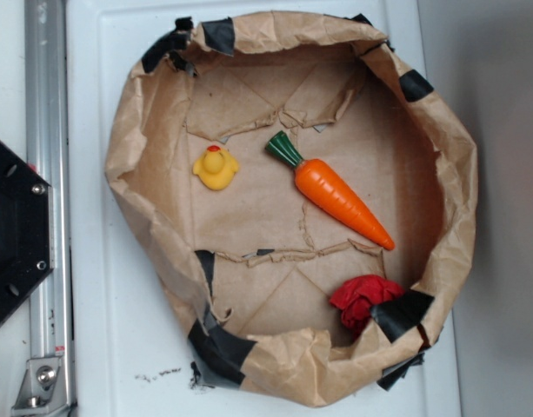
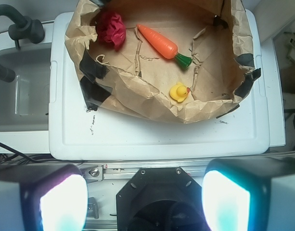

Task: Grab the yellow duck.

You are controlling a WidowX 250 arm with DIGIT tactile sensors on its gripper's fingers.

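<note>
The yellow duck point(image 1: 216, 167) point(image 2: 178, 92) sits upright on the brown paper floor of a crumpled paper basin point(image 1: 153, 217) point(image 2: 152, 103), left of centre in the exterior view. In the wrist view my gripper point(image 2: 145, 202) is open, its two pale glowing fingertips point(image 2: 63, 202) wide apart at the bottom edge, with nothing between them. It hovers high over the black robot base point(image 2: 157, 197), well short of the basin and the duck. The gripper does not show in the exterior view.
An orange carrot point(image 1: 340, 195) point(image 2: 159, 42) with a green top lies diagonally right of the duck. A red cloth lump point(image 1: 363, 297) point(image 2: 112, 28) rests against the basin wall. The basin stands on a white lid point(image 1: 101, 330) point(image 2: 137, 137); a metal rail point(image 1: 47, 174) and the black base point(image 1: 14, 230) are at the left.
</note>
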